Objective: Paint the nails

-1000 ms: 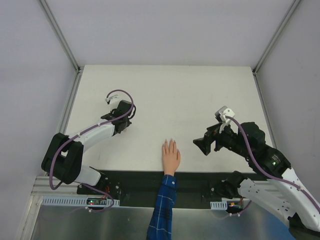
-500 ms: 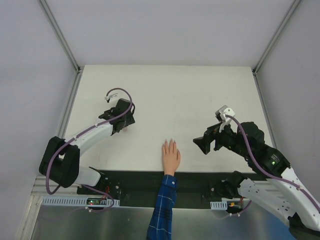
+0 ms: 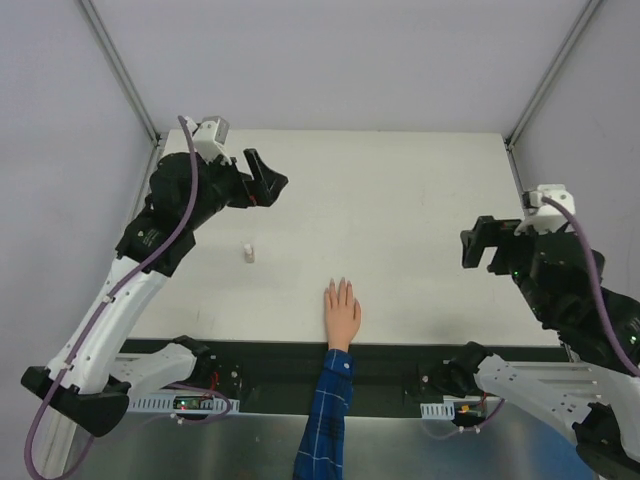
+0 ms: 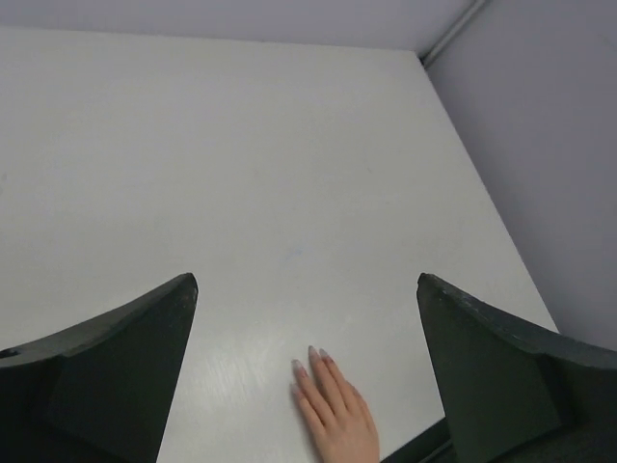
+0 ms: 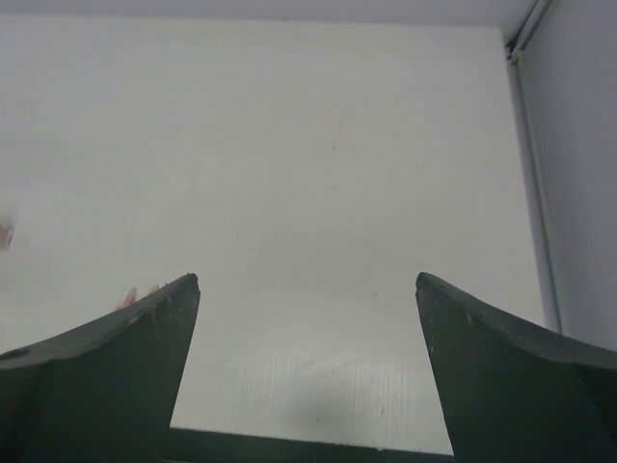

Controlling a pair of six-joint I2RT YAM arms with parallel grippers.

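Note:
The flesh-coloured mannequin hand (image 3: pixel 342 314) lies flat at the table's near edge, with its blue plaid sleeve (image 3: pixel 328 415) behind it. Its pale nails (image 3: pixel 340 286) point away from the arms. In the left wrist view the nails (image 4: pixel 310 358) sit low between my fingers. A small whitish polish bottle (image 3: pixel 249 253) stands alone left of the hand. My left gripper (image 3: pixel 268 184) (image 4: pixel 307 280) hangs open and empty, high above the table's far left. My right gripper (image 3: pixel 470 248) (image 5: pixel 307 280) is open and empty too, raised at the right, away from the hand.
The white table (image 3: pixel 400 190) is walled by pale panels on three sides. A black rail (image 3: pixel 400 358) runs along its near edge, by the arm bases. A metal frame post (image 5: pixel 525 39) marks the far right corner.
My left gripper opened and left the polish bottle standing, then rose up and back toward the far left. My right arm drew back to the right and lifted.

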